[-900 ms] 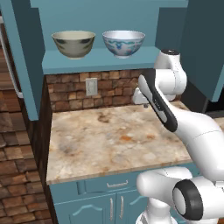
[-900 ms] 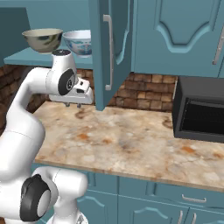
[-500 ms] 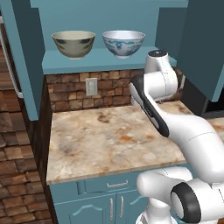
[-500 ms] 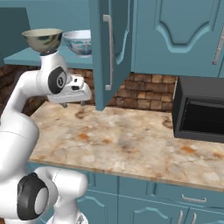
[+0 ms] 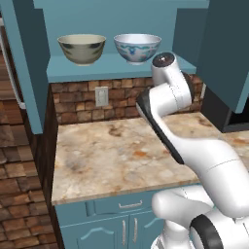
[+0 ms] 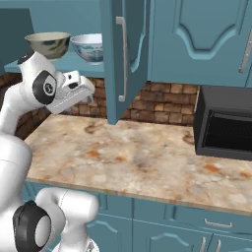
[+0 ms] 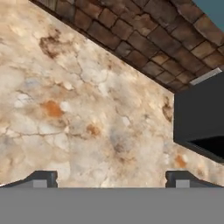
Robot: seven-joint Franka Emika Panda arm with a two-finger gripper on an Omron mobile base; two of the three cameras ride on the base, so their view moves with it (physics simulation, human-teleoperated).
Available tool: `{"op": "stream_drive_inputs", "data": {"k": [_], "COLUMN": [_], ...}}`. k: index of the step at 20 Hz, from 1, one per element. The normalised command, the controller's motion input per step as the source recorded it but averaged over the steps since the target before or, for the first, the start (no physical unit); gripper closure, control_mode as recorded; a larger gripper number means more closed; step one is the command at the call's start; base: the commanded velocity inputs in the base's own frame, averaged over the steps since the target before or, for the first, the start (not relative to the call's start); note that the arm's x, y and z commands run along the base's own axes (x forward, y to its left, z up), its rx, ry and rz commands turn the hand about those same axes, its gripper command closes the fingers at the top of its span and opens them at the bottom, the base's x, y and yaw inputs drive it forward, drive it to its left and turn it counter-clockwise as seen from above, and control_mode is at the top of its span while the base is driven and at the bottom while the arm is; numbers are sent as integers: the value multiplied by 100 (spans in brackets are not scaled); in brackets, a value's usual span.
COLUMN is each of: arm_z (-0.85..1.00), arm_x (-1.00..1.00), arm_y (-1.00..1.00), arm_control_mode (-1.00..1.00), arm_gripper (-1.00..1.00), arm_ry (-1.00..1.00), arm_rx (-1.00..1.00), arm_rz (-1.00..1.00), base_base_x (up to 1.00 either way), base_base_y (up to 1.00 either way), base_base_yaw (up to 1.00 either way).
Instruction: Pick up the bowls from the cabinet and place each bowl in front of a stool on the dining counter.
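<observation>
Risk first. The open cabinet door (image 6: 123, 59) hangs just to the right of the claw (image 6: 88, 96) in the right base view, its silver handle (image 6: 121, 56) facing the robot. Any swing of the hand toward frame right could strike that door. The shelf (image 5: 121, 65) edge sits just behind the arm's elbow (image 5: 165, 63) in the left base view, so a straight reach forward from here could catch the edge of the shelf before the fingers clear it. The two bowls stand close together; a reach for one with a wide spread could nudge its neighbour toward the shelf lip.

Claw state: in the hand view the two finger tips (image 7: 41, 178) sit far apart at the lower left and lower right corners, with nothing between them. I judge the claw wide and empty. It looks down at the stone worktop (image 7: 78, 109), with the brick wall (image 7: 131, 39) across the upper part and a black microwave (image 7: 201, 118) at right.

Task items: the olive bowl (image 5: 81, 48) stands at the upper left of the left base view, the white and blue bowl (image 5: 137, 47) just beside it toward centre, both upright on the cabinet shelf. Both lie above the claw and well apart from it; the white and blue bowl is the nearer. No bowl has been picked up yet.
</observation>
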Motion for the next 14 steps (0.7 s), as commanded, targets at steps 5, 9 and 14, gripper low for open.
{"op": "stream_drive_inputs", "data": {"k": [5,9,14], "arm_z": [51,42,35], "arm_x": [0,-11,-10], "arm_y": [0,0,0], "arm_control_mode": [-100,-100,-100], "arm_gripper": [-100,-100,-100], "arm_ry": [-4,-11,-14], "arm_rx": [-11,-20,-15], "arm_rz": [35,41,42], "base_base_x": [0,0,0], "base_base_y": [0,0,0], "base_base_yaw": [0,0,0]}}
